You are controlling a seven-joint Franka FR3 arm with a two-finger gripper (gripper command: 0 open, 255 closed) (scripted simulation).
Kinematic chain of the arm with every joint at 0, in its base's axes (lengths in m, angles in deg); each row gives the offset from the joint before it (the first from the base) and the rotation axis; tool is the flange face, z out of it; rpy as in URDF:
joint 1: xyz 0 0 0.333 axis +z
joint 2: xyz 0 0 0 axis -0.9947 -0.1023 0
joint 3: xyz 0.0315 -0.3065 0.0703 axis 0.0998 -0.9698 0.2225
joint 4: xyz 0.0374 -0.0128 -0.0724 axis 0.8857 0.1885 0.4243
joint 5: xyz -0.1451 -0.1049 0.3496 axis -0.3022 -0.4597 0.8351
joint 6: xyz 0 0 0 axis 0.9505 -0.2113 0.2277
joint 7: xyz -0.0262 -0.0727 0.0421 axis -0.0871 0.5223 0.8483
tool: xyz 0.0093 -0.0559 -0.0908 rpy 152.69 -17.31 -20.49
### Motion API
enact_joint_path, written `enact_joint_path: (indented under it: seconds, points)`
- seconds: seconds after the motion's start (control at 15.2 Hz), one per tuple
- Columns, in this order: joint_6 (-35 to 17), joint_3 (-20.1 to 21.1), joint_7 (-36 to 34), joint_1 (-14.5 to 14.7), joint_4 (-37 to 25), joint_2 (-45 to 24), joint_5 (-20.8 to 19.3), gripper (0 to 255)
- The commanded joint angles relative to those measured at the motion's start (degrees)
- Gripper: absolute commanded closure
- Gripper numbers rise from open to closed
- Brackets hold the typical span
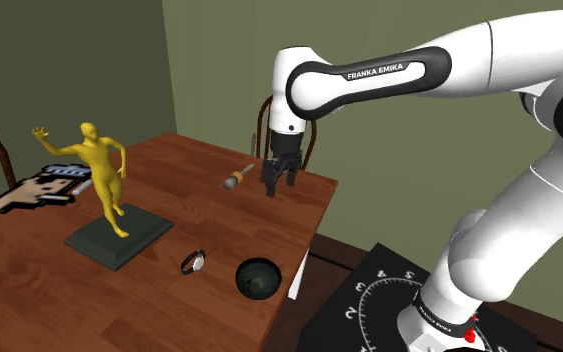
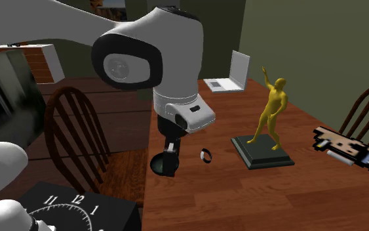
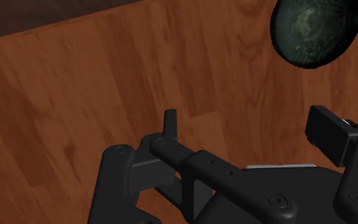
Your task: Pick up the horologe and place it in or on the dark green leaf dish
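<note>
Shoulder view: the gripper point(image 1: 277, 182) hangs over the table point(image 1: 29, 290) at frame centre, its fingers apart and holding nothing, while the watch point(image 1: 193, 262) lies at lower centre, just left of the dish point(image 1: 258, 277) and right of the statue point(image 1: 102, 185). Second exterior view: the watch lies at frame centre, between the dish at its left and the statue base at its right. Wrist view: the fingers point(image 3: 170, 124) stand wide apart with bare table between them, and the dish lies on the table beyond the gripper

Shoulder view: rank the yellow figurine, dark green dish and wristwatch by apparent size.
Largest: yellow figurine, though farthest from the camera.
Next: dark green dish.
Smallest: wristwatch, lying beside the dish, so nearness doesn't skew it.
</note>
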Motion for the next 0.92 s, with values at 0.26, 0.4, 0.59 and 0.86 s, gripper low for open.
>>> enact_joint_path:
  seconds: [0.26,0.4,0.59,0.86]
  points:
    - [-4.63,2.65,-1.22,1.91,-6.55,-11.78,0.15,0]
    - [-5.65,3.42,-1.77,2.68,-9.44,-15.89,-0.14,0]
    - [-6.76,4.41,-2.62,4.0,-14.27,-22.14,-0.81,0]
    - [-7.4,5.41,-3.74,6.14,-21.75,-30.67,-2.05,0]
